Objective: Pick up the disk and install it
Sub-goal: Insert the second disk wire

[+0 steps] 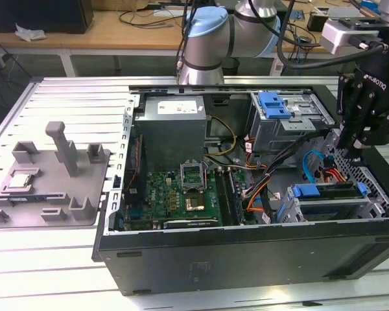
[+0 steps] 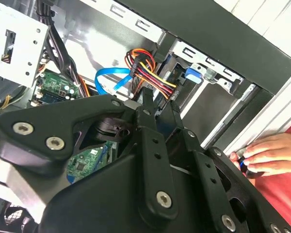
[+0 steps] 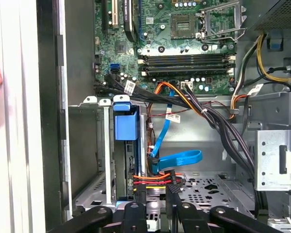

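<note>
**Disk sits in its bay, claw empty above it**

The black, multi-link gripper (image 1: pixel 354 148) hangs over the drive corner of the open black steel computer case (image 1: pixel 246 259), at the exterior view's right. In the first wrist view its two slim black fingers (image 3: pixel 140 196) stand partly apart, with only cabling visible between them; they hold nothing.

The disk (image 3: pixel 126 124), a flat silver drive in a glossy blue plastic carrier, stands on edge in a slot of the dull grey sheet-metal drive cage (image 3: pixel 85 141), its blue handle tab at the cage mouth. Judged from this, the picking and carrying are over and the work is at the seating stage. I cannot tell whether the carrier is fully home.

Any further push would call for square contact on the rigid blue tab, clear of the soft bundle of red, orange and yellow power wires (image 3: pixel 155 178) and the limp light-blue ribbon cable (image 3: pixel 179 158) just beside the fingertips.

A person's hand (image 2: pixel 271 155) rests outside the case wall.
</note>
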Robot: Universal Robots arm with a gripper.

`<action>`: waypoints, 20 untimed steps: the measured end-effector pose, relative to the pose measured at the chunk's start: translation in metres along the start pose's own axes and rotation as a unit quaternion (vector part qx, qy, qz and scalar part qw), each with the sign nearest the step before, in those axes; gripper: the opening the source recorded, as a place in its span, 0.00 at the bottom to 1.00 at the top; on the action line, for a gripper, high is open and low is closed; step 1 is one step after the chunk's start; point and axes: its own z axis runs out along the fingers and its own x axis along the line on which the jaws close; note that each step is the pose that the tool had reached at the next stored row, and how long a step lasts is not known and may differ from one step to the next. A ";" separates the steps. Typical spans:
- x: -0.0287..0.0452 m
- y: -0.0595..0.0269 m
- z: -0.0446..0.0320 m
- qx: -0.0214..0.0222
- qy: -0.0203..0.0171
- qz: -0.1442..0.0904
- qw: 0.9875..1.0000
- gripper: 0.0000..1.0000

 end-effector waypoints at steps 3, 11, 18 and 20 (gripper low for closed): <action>-0.0101 0.0058 -0.0009 0.001 0.024 0.000 1.000 0.30; -0.0197 0.0150 0.0002 0.001 0.047 -0.002 0.999 0.30; -0.0202 0.0188 0.0037 0.002 0.049 -0.003 0.999 0.30; -0.0203 0.0190 0.0051 0.002 0.049 -0.004 0.999 0.30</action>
